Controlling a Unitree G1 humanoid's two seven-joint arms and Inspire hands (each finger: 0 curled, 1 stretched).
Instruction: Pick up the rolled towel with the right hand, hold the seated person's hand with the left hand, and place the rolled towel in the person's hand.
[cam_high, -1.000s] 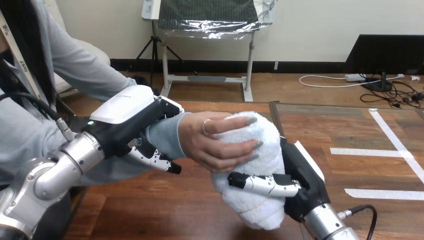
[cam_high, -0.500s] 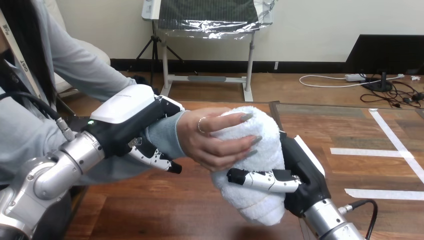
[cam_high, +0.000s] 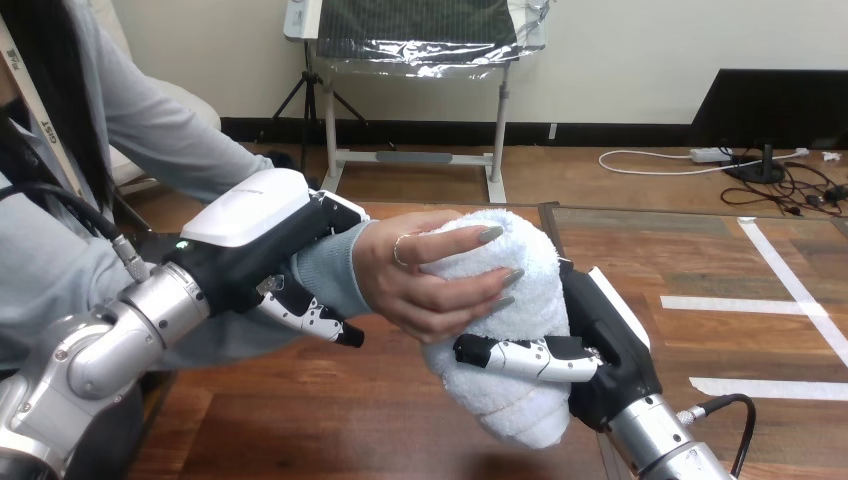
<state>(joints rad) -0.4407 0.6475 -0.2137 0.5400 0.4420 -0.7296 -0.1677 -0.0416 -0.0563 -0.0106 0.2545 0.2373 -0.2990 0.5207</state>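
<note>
As person's hand (cam_high: 420, 285) clasps towel (cam_high: 500, 405), tape (cam_high: 745, 303) lies rightward.

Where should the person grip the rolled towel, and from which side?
Probably the upper half, from the view's left: the rolled towel stands nearly upright, the right hand clasps its lower half from the right, and the person's hand curls there.

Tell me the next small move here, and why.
Probably ease the right hand open: its fingers grip the white rolled towel, the person's hand already curls over it, and the left hand is curled round the person's wrist.
</note>
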